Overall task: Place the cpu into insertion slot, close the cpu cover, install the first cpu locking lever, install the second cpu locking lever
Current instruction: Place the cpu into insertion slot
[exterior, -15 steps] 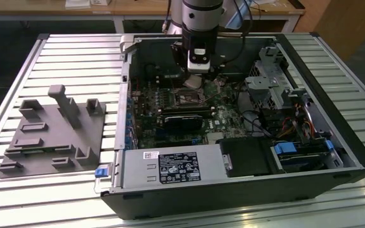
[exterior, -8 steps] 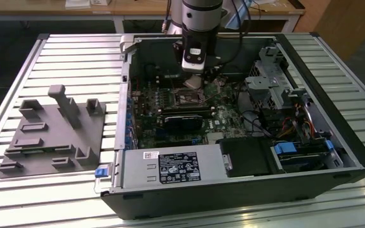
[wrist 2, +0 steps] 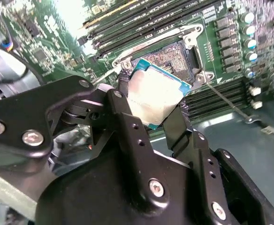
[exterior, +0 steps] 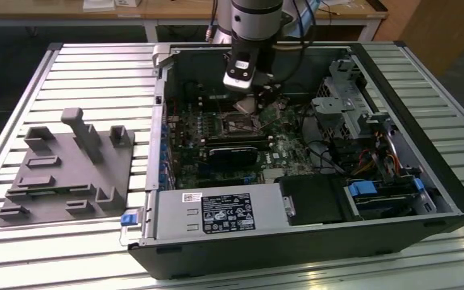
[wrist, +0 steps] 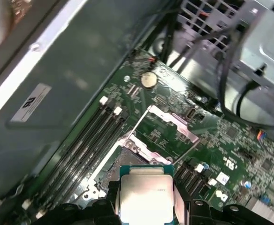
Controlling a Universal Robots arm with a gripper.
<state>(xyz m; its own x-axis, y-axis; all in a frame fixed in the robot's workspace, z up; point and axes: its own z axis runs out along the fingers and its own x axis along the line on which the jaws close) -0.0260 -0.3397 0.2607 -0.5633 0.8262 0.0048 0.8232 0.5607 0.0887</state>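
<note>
Cpu sits pinched between the two black fingers of the end effector, which is clenched on its opposite edges. Its pale silvery top faces the second wrist view, with a thin teal border showing round it. It hangs tilted just over the insertion slot, covering the nearer part of the socket and leaving the dark pin field at the farther part bare. Whether the chip's edge touches the socket cannot be told. In the first wrist view the cpu shows between the fingertips. Beyond it the cpu cover stands open, its silvery square frame lying away from the insertion slot with green board seen through its window. A thin locking lever runs out slantwise from the corner of the insertion slot. Long black memory slots lie alongside the socket on the green motherboard. In the exterior view the arm reaches down into an open computer case that lies on its side on a slatted metal bench. There the end effector is just above the insertion slot, near the middle of the board. A grey moulded fixture rests on the bench beside the case, toward the exterior view's left.
</note>
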